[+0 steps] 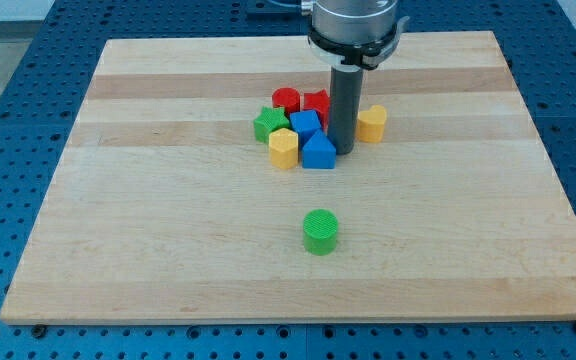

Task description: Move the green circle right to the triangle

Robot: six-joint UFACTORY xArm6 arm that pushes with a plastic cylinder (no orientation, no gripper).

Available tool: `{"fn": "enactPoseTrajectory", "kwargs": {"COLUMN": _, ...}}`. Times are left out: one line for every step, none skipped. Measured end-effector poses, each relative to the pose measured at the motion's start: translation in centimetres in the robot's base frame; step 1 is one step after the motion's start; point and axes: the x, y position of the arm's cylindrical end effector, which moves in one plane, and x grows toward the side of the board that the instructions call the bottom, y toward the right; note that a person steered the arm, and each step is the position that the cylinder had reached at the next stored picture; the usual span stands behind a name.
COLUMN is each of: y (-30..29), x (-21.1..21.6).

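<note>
Near the view's bottom, the green circle (320, 231) is sitting alone on the surface (148, 260) — well apart from the blue triangle (318, 152). My tip (345, 150) is resting beside that triangle's right; no gripper showing.

No readable text, label, brand, number or sign anywhere in my view: none on blocks, none on tabletop (168, 250), none on my rod.

One camera looks down obliquely from the wooden board's (168, 250) near edge.
</note>
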Motion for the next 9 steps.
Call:
{"fn": "enactPoseTrajectory", "kwargs": {"y": 1.9, "x": 0.8}}
{"fn": "enactPoseTrajectory", "kwargs": {"y": 4.7, "x": 2.1}}
{"fn": "enactPoseTrajectory", "kwargs": {"y": 6.1, "x": 5.2}}
{"fn": "enactPoseTrajectory", "kwargs": {"y": 6.2, "x": 10.0}}
{"fn": "enactPoseTrajectory", "kwargs": {"y": 5.2, "x": 14.5}}
{"fn": "enactPoseTrajectory", "kwargs": {"y": 2.2, "x": 17.6}}
{"fn": "enactPoseTrajectory", "kwargs": {"y": -2.0, "x": 17.9}}
{"fn": "enactPoseTrajectory", "kwargs": {"y": -4.9, "x": 17.4}}
{"fn": "enactPoseTrajectory", "kwargs": {"y": -6.1, "x": 16.6}}
